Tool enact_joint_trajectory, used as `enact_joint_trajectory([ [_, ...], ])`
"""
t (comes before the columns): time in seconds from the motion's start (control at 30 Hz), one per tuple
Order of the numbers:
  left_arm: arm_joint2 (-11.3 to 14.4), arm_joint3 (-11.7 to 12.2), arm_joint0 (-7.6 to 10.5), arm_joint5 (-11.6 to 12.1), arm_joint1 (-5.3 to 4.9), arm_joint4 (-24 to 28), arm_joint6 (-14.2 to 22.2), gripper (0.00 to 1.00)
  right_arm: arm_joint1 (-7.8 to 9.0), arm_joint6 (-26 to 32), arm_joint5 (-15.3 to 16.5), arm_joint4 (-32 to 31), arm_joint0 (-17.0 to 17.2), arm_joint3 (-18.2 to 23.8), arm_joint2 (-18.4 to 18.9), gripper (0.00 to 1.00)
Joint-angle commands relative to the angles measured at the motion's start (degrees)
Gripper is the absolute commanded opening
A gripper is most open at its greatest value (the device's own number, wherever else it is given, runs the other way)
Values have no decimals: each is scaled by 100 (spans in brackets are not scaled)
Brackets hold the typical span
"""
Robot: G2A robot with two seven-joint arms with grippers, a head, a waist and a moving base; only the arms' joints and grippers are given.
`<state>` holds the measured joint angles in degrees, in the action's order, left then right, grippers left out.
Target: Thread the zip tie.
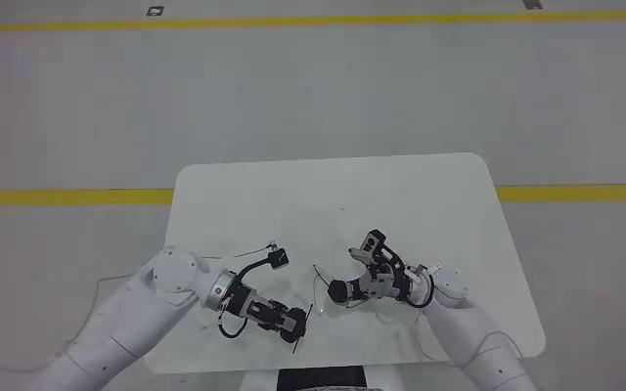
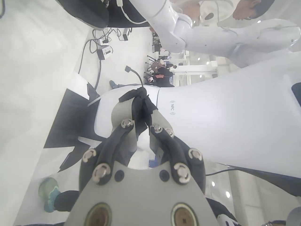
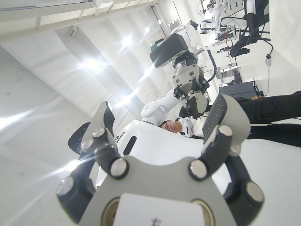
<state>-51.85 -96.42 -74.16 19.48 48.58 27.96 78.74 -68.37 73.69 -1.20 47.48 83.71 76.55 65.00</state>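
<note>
Zip tie (image 2: 137, 77): a thin black strip clamped in the left gripper (image 2: 140, 95), whose fingers are pressed together, their tips wrapped in ragged black material. The strip curves out past the fingertips and ends in a small blocky head at its free end. From above it is only a short dark line at that gripper's tip, slanting away from the robot and toward the right gripper (image 1: 337, 290). Both arms bend inward over the near half of the white bench (image 1: 342, 195), grippers facing each other, close but apart. The right wrist view shows the right gripper spread wide and holding nothing, with the left gripper between its fingers farther off; the tie cannot be made out there.
</note>
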Motion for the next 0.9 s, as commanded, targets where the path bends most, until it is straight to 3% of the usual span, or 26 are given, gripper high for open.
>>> enact_joint_trajectory([
  [0.0,-1,0,0,0,0,-3,1,0,0,-1,-1,1,0,0,0,100],
  [0.43,-1,0,0,0,0,-3,1,0,-20,35,-165,79,4,95,-282,100],
  [0.5,-1,0,0,0,0,-3,1,0,-17,83,-164,54,-22,71,-311,78],
  [0.53,-1,0,0,0,0,-3,1,0,-14,99,-167,46,-28,65,-320,58],
  [0.57,-1,0,0,0,0,-3,1,0,-12,115,-168,52,-30,59,-326,47],
  [0.67,-1,0,0,0,0,-3,1,0,-5,161,-172,63,-28,59,-348,31],
  [0.87,-1,0,0,0,0,-3,1,0,6,265,-184,85,-22,89,-413,24],
])
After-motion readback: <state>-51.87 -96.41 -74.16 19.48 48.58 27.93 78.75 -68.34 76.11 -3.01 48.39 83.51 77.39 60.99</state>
